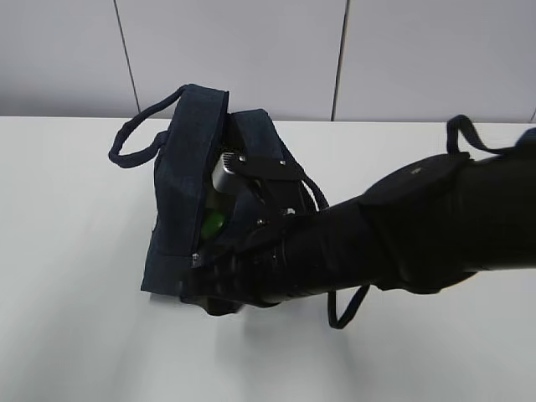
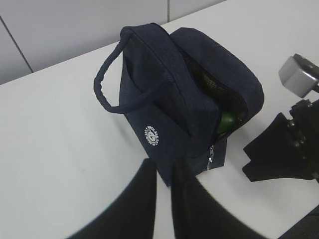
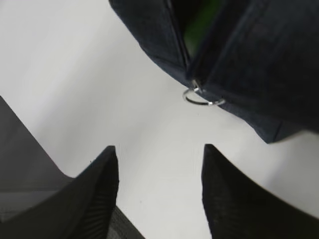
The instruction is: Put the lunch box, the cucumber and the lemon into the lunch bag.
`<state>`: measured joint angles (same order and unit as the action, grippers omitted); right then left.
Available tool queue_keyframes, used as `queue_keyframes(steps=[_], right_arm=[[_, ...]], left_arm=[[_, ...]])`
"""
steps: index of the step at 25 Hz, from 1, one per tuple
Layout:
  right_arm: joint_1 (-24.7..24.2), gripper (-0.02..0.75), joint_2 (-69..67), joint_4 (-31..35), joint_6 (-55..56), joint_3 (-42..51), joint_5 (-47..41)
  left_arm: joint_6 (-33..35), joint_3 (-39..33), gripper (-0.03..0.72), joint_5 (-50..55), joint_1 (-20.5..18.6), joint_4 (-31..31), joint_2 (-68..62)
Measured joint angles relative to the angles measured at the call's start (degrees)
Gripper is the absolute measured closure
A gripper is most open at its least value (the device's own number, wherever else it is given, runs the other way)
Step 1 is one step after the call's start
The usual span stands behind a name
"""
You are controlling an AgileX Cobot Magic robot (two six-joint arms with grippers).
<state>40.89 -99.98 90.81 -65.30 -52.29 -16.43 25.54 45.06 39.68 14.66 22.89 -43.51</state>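
The dark navy lunch bag [image 1: 180,167] stands on the white table with its top zipper open. Through the opening shows a green piece of the cucumber [image 2: 227,121], seen also from outside [image 1: 213,223]. The lunch box and the lemon are hidden. My right gripper [image 3: 159,154] is open and empty, low at the bag's near end [image 1: 216,289]. The silver ring pull [image 3: 202,97] hangs just ahead of its fingertips. My left gripper [image 2: 164,168] is shut with nothing in it, hovering off the bag's logo-side corner. It is out of the exterior view.
The right arm's black sleeve [image 1: 402,226] reaches across the table from the right. One loop handle [image 1: 134,138] sticks out to the left of the bag. The white table [image 1: 75,276] ends at a grey panelled wall [image 1: 251,50].
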Motion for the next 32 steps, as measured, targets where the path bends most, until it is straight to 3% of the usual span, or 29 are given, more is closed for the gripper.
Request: queue_keyframes(steps=[13, 32], right_arm=[[0.0, 0.312, -9.1, 12.2, -0.1, -6.3, 0.4], [0.1, 0.312, -10.5, 13.7, -0.3, -8.2, 6.1]], left_arm=[[0.0, 0.0, 0.638, 0.0, 0.0, 0.0, 0.0], [0.0, 0.0, 0.638, 0.0, 0.0, 0.0, 0.0]])
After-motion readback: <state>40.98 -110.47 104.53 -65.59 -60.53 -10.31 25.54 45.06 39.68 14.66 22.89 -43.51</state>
